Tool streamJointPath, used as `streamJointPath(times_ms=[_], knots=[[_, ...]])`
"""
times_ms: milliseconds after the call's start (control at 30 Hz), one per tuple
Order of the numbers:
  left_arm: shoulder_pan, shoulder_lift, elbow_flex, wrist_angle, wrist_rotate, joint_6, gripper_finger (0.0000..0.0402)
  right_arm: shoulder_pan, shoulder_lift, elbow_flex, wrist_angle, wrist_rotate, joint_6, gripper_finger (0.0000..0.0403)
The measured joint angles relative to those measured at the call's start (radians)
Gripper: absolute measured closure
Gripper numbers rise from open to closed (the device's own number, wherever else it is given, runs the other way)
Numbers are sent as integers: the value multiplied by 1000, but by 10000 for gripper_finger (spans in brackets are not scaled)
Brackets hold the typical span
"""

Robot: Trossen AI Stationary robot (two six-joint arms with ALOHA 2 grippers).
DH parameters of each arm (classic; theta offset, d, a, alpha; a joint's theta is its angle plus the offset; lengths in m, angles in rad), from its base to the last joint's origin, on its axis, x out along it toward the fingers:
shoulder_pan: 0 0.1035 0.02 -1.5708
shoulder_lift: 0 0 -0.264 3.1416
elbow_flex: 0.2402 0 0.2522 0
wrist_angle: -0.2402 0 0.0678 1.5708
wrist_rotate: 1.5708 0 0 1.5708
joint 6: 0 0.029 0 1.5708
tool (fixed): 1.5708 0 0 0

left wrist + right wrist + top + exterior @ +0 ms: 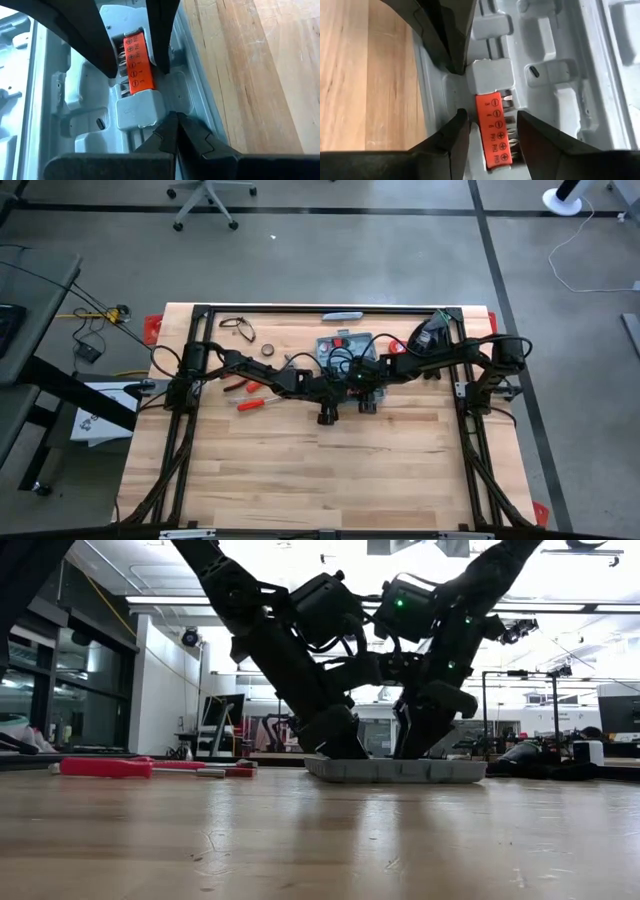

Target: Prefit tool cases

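The blue-grey tool case lies open and flat on the table's far middle. Along its near wall, an orange-labelled bit holder sits in the moulded inside, next to a raised grey block. My left gripper is shut, with its tips down beside that block. My right gripper is open. Its fingers stand on either side of the bit holder, close to it. In the low view the case wall hides both grippers' tips. My left gripper sets its shut fingertips on the case's moulded floor, between the grey block and the near wall. It slants down from the table's left. The case lies flat on the table. My right gripper stands around the bit holder; whether its fingers touch it, I cannot tell.
Red-handled tools lie left of the case. A slim grey-blue bar lies at the far edge, a pair of black-framed glasses at the far left and a black device at the far right. Bare wood covers the near half.
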Motion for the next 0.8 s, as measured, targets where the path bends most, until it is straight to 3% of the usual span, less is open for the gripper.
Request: streamJointPath(times_ms=[333, 700, 800], knots=[[1, 3, 0, 33, 21, 0, 401, -10, 4, -25, 37, -35, 44, 246], [0, 4, 4, 48, 25, 10, 401, -14, 11, -18, -57, 74, 44, 247], [0, 4, 5, 49, 23, 11, 401, -14, 31, -17, -57, 91, 45, 266]])
